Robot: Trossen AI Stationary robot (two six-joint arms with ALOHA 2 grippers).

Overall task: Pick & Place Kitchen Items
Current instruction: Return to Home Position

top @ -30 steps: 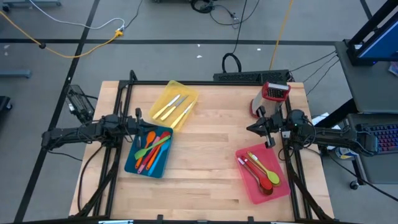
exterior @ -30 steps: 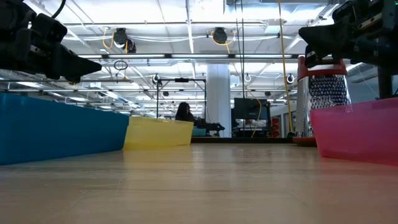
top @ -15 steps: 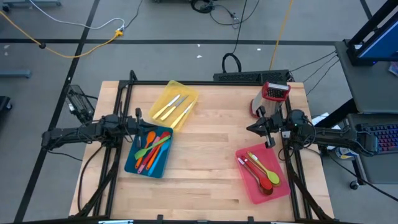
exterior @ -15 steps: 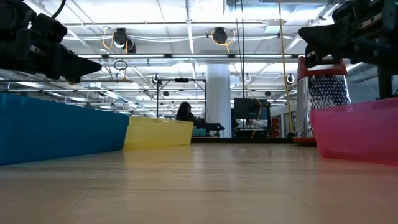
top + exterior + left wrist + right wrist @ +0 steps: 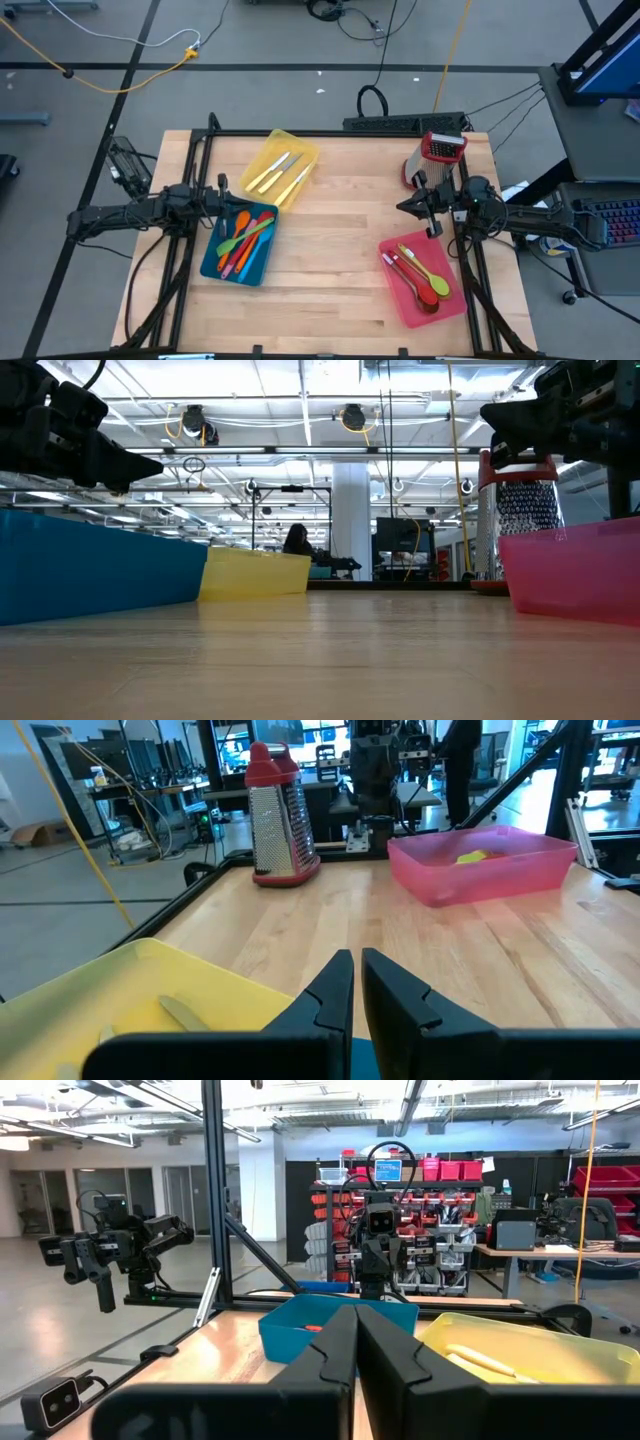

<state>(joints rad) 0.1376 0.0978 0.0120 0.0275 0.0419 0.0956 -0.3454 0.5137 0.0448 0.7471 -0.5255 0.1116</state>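
Several coloured spatulas and spoons [image 5: 243, 240] lie in the blue tray [image 5: 262, 268] at the table's left. Cream-handled knives [image 5: 280, 172] lie in the yellow tray [image 5: 300, 150] behind it. More spoons [image 5: 425, 275], yellow-green and red among them, lie in the pink tray [image 5: 400, 300] at the near right. My left gripper [image 5: 228, 200] hovers shut over the blue tray's far end, pointing level toward the table's right. My right gripper [image 5: 403, 207] hovers shut between the grater and the pink tray, pointing toward the table's left. Neither holds anything.
A metal box grater with a red top [image 5: 438, 158] stands at the far right, just behind my right gripper. Bare wooden tabletop [image 5: 340, 230] stretches between the trays. A black frame [image 5: 200, 180] runs along the table's sides. A person [image 5: 296, 540] sits far off in the room.
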